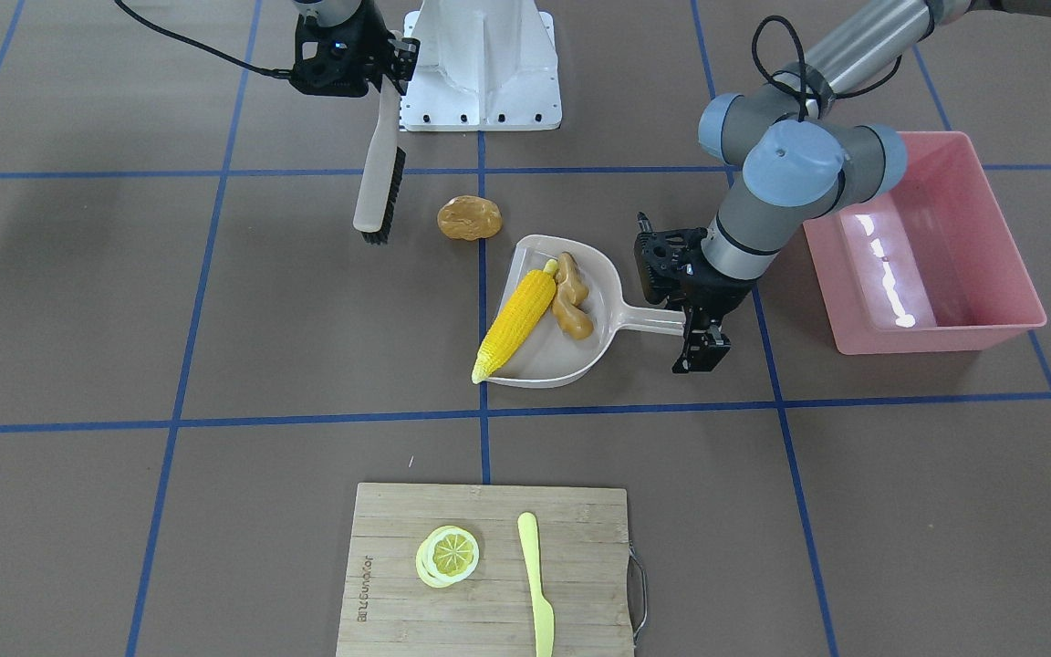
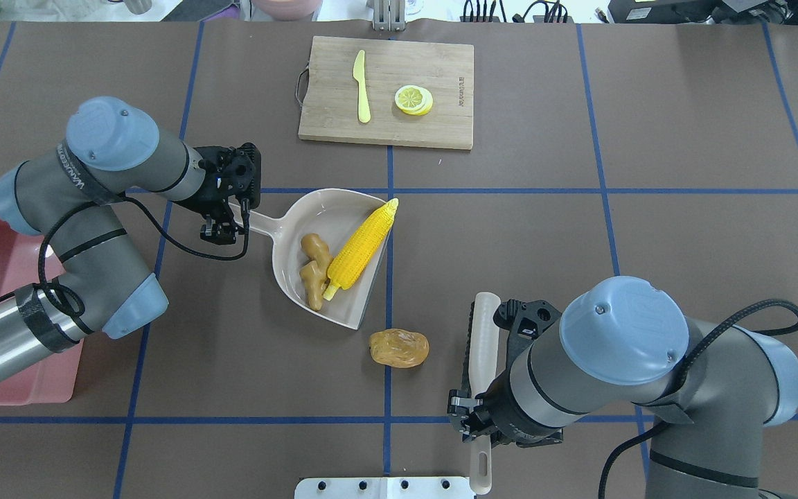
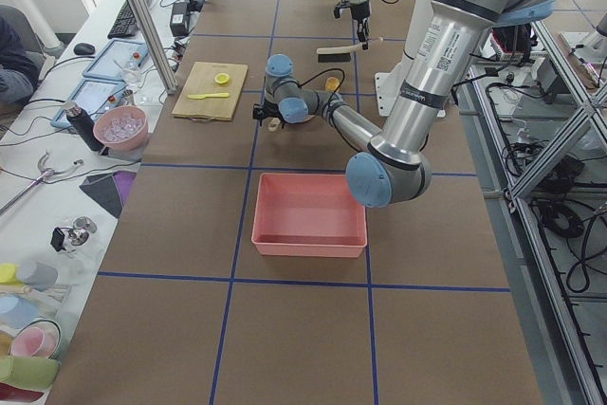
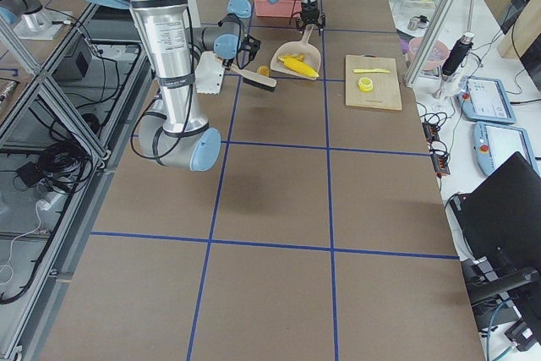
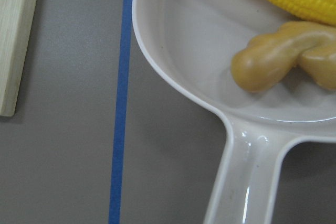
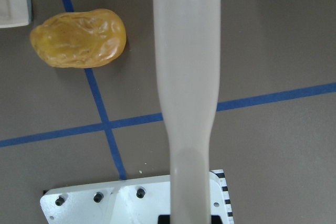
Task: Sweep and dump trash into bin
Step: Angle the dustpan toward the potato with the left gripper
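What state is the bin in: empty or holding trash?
Empty: the bin shows a bare pink floor. Corn and ginger lie in the dustpan; the potato sits on the table.

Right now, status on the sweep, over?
Left gripper open around dustpan handle, right gripper shut on brush. Corn, ginger in dustpan; potato on table beside its lip. Bin empty. Brush-to-potato path clear.

Corn [image 2: 361,246] and ginger [image 2: 314,270] lie in the dustpan [image 2: 309,211], its handle within the open left gripper [image 2: 236,211]. The potato [image 2: 399,347] sits outside, near the brush [image 2: 483,333].

Lemon slices [image 1: 448,555], knife [image 1: 535,584] on cutting board [image 1: 580,529]
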Controlling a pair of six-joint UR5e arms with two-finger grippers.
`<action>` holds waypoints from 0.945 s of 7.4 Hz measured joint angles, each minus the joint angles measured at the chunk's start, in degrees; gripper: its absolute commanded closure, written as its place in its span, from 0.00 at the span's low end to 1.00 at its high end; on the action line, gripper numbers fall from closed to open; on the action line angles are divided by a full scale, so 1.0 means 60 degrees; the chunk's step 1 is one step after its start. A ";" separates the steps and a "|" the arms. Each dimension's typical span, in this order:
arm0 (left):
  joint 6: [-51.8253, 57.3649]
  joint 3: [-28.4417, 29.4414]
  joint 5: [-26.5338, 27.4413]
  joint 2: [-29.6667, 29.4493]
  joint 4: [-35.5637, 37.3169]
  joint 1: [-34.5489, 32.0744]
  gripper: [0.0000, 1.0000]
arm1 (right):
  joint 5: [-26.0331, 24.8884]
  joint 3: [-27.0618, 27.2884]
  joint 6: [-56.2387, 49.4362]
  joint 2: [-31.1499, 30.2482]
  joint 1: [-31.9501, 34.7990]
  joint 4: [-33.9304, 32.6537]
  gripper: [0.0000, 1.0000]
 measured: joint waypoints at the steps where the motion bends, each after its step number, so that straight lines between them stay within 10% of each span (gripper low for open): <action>1: 0.0012 -0.0140 -0.0019 0.0104 -0.0003 0.0000 0.14 | 0.0019 0.0004 0.0151 0.0001 -0.0018 0.0001 1.00; 7: 0.0112 -0.0973 -0.0018 0.0845 -0.0109 0.0033 0.14 | -0.0325 -0.0064 0.0689 0.0046 -0.0767 0.0044 1.00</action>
